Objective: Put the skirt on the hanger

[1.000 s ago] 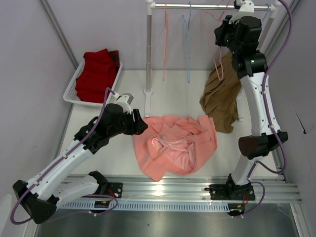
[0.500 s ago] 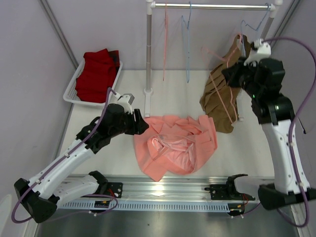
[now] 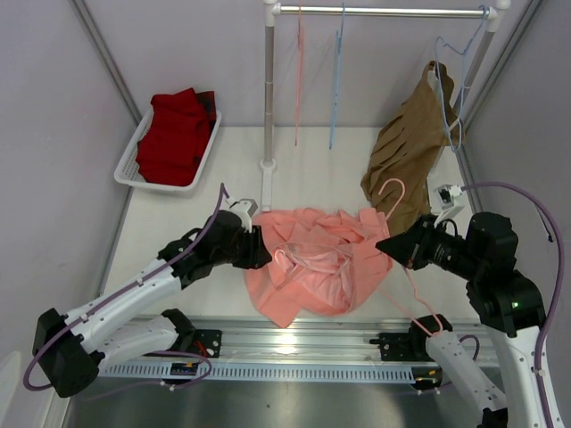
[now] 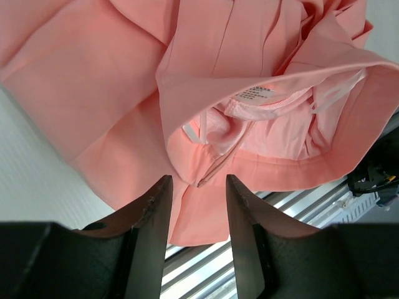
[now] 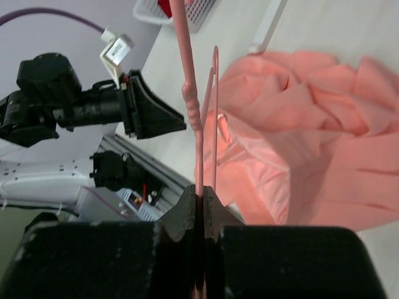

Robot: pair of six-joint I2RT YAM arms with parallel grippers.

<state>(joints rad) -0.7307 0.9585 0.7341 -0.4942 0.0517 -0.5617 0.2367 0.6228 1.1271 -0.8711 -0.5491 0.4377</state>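
The salmon-pink skirt (image 3: 317,267) lies crumpled on the table in front of the arms, its waistband and label turned up (image 4: 259,93). My left gripper (image 3: 260,248) is at the skirt's left edge. Its jaws stand apart, and a fold of the waistband lies beyond the fingertips (image 4: 198,187), with nothing between them yet. My right gripper (image 3: 385,245) hovers at the skirt's right edge, shut on the thin pink wire hanger (image 3: 391,182). In the right wrist view the hanger (image 5: 189,81) rises from the closed jaws (image 5: 201,196) above the skirt (image 5: 312,143).
A white basket (image 3: 125,165) with dark red cloth sits at the back left. A rack pole (image 3: 268,89) and rail (image 3: 384,12) carry a pink hanger (image 3: 299,71), a light-blue one (image 3: 336,71) and a brown garment (image 3: 406,152). A metal track (image 3: 303,343) runs along the near edge.
My right arm has come down from the rail with the pink hanger to the skirt's right edge. My left gripper has edged onto the skirt's edge and its jaws have narrowed.
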